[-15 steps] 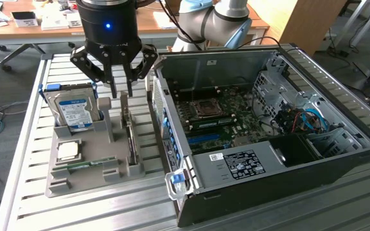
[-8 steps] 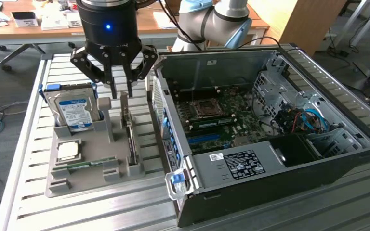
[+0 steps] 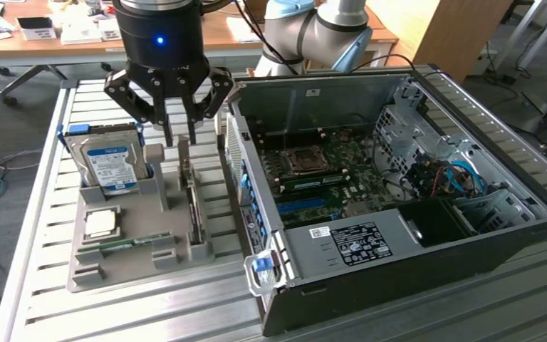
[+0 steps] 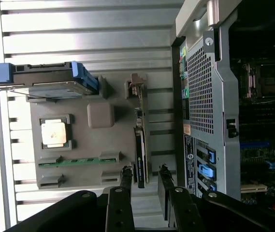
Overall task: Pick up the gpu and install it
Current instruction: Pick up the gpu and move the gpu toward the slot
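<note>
The gpu (image 3: 190, 196) is a thin dark card standing on edge in a slot of the grey holder (image 3: 145, 221). My gripper (image 3: 180, 137) hangs above the card's body, open and holding nothing. In the wrist view the gpu (image 4: 139, 145) appears edge-on, and the gripper (image 4: 144, 181) has one of its two fingers (image 4: 126, 180) on each side of the card's end, with gaps on both sides. The open computer case (image 3: 397, 199) with its motherboard (image 3: 321, 178) lies right beside the holder.
On the holder (image 4: 84, 145) also sit a silver hard drive with a blue label (image 3: 110, 167), a processor chip (image 3: 100, 222) and a green memory stick (image 3: 126, 242). The case's perforated rear panel (image 4: 200, 87) stands close to the gpu. Everything rests on a slatted metal table (image 3: 159, 313).
</note>
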Robot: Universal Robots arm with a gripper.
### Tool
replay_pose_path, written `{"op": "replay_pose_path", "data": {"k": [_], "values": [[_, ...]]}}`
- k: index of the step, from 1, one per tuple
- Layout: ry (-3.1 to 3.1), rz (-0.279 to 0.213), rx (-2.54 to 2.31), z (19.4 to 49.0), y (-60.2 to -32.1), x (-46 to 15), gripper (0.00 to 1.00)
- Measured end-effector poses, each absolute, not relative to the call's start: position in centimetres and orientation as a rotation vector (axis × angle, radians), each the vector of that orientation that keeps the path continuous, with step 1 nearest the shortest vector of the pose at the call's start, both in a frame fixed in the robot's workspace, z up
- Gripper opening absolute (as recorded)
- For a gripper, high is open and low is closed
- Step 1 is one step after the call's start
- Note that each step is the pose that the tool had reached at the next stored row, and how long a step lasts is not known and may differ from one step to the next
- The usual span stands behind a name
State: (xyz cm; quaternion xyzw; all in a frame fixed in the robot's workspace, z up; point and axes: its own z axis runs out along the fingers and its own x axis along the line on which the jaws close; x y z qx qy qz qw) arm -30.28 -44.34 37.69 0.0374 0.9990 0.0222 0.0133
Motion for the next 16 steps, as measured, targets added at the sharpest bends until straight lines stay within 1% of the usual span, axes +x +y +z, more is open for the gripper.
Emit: {"op": "replay_pose_path", "data": {"k": [16], "values": [[3.112, 0.07, 0.116, 37.01, -44.33, -30.27, 0.36]]}}
